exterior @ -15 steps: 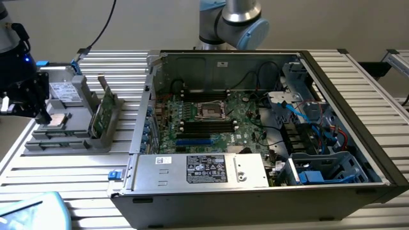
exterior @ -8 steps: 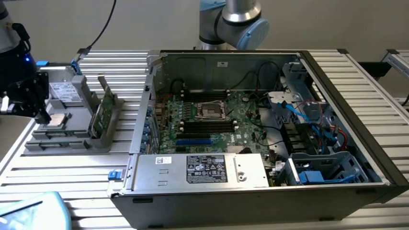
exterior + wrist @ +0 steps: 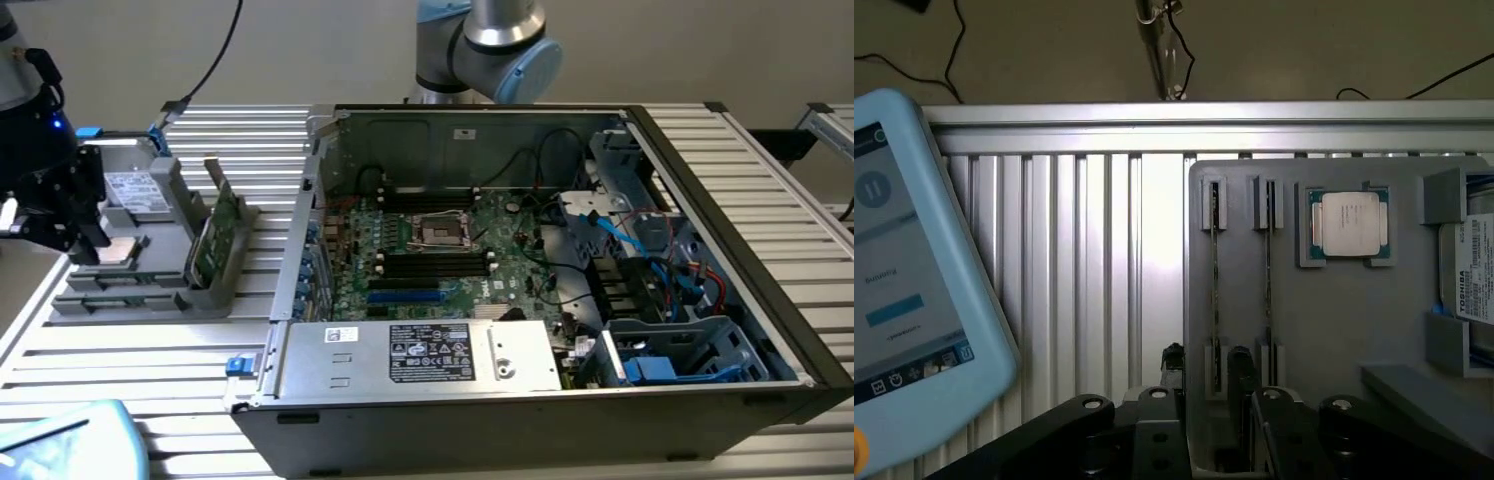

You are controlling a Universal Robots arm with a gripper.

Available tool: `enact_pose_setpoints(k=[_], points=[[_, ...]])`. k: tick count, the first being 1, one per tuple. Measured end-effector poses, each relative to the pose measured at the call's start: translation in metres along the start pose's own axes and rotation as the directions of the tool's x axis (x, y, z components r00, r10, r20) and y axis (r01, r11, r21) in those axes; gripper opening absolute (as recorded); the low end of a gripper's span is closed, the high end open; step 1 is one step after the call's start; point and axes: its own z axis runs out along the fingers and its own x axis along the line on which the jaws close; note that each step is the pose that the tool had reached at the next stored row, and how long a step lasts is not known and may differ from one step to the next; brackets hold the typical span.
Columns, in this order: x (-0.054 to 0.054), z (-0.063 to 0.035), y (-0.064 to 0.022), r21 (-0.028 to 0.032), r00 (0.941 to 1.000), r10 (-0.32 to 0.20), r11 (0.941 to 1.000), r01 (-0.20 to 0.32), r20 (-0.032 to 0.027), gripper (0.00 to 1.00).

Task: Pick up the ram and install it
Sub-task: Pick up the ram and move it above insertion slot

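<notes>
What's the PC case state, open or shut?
Open. The case lies with its open side up and no side panel on it; the motherboard and power supply are exposed inside.

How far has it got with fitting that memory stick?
Nothing looks done yet: the ram stands on edge in its gray holder, outside the computer case. In hand: the gripper is at the holder, lined up with that stick. Left: lifting it and seating it on the motherboard.
</notes>
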Motion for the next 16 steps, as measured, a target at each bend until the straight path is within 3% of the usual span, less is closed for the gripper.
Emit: enact_pose_setpoints(k=[10, 16], points=[[-0.001, 0.0161, -0.0007, 0.0019, 1.0000, -0.005, 1.0000, 0.005, -0.0004, 0.31], [-0.003, 0.0271, 0.0013, 0.0046, 0.9988, -0.050, 0.9988, 0.050, -0.0037, 0.31]])
